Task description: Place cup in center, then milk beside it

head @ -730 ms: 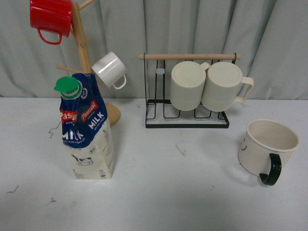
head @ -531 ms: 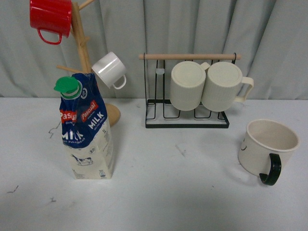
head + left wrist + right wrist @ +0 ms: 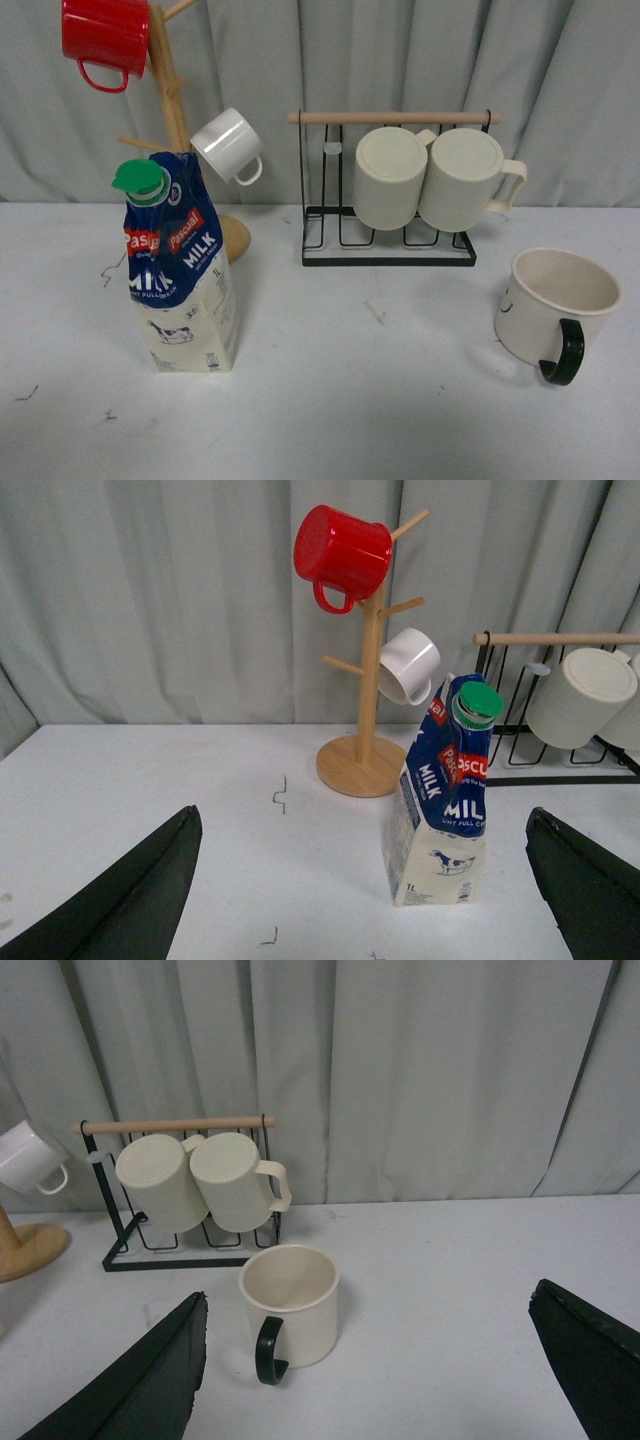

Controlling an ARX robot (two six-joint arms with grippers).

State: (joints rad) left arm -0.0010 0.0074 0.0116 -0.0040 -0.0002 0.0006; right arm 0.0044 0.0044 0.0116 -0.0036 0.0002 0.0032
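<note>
A: Progress so far?
B: Nothing done yet, by my read. Left hand [image 3: 362, 820] has its fingers wide apart and holds nothing. Milk [image 3: 180, 270] stands upright ahead of it, in line w/ the gap, touching neither finger.
A: Beyond the milk?
B: Wooden mug tree [image 3: 368, 680], farther out from that hand. Red mug [image 3: 340, 550] up top, small white cup [image 3: 408, 665] lower. Not task items.
A: Middle?
B: Wire rack [image 3: 330, 117] w/ two ribbed mugs [image 3: 390, 180], well apart from both hands. The open tabletop [image 3: 380, 420] nearer the hands than the rack is prob. the "center"; neither task thing is on it.
A: Right side?
B: Right hand [image 3: 370, 1295] is spread apart too, empty. Cup [image 3: 295, 1310] sits upright ahead of it, dark handle turned back toward the hand, clear of both fingers.
A: So what's left?
B: Everything: cup to center, then milk beside it.
A: Surface, room?
B: Tabletop is pale and flat w/ a few small dark scuffs. Grey-green pleated curtain [image 3: 560, 80] closes off the back. No arm shows in the front view.
</note>
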